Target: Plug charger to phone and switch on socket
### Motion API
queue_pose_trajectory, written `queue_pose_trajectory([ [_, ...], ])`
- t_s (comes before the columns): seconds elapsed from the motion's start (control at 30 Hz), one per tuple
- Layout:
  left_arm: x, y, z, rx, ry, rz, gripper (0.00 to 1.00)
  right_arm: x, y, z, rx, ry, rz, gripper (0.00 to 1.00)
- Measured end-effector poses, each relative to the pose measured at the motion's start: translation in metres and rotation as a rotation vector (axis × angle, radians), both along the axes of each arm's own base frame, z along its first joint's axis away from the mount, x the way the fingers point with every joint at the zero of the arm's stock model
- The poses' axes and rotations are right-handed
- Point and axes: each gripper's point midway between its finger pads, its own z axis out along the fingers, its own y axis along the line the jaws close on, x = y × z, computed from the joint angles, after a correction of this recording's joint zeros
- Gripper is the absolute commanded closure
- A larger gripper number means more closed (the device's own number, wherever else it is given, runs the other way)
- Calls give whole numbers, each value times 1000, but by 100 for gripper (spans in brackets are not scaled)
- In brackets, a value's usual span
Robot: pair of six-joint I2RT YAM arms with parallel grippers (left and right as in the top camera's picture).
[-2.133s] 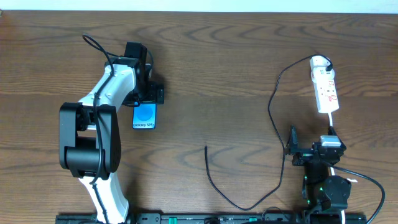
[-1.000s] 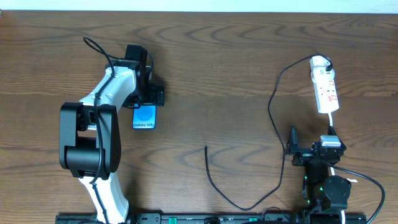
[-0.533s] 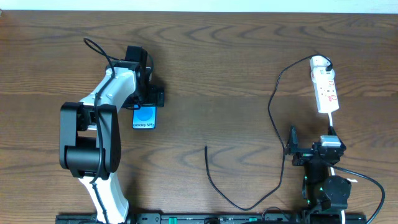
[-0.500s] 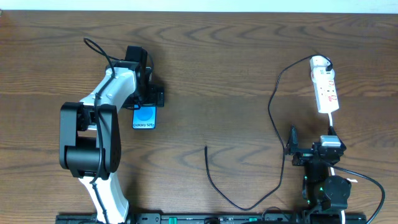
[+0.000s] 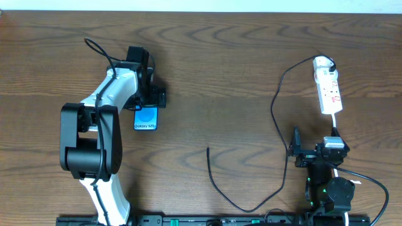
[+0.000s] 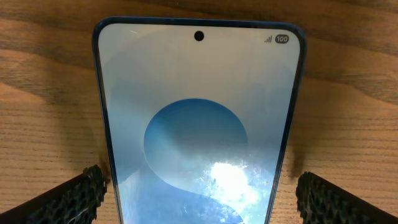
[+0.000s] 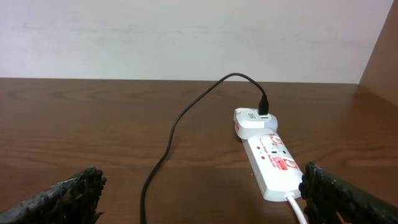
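Left gripper (image 6: pixel 199 186) released, jaws flanking the phone (image 6: pixel 199 106) long edges, upper left of overhead. Right gripper (image 7: pixel 199 193) spread wide, lower right. Socket (image 5: pixel 329 88) upper right. Charger (image 5: pixel 274 107) loops down the counter (image 5: pixel 220 63), free tip mid-frame, well apart from both.

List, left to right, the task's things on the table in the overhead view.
phone → charger tip → socket. Both end effectors are left out, since each overlaps one of these from side to side.
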Motion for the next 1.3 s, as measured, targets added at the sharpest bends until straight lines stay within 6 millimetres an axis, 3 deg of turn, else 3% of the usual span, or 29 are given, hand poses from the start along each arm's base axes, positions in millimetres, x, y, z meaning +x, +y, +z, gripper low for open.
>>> queue_pose_trajectory([
  [1.3, -6, 1, -5, 1, 16, 0, 0, 0, 0, 0, 0, 0, 0, 1],
])
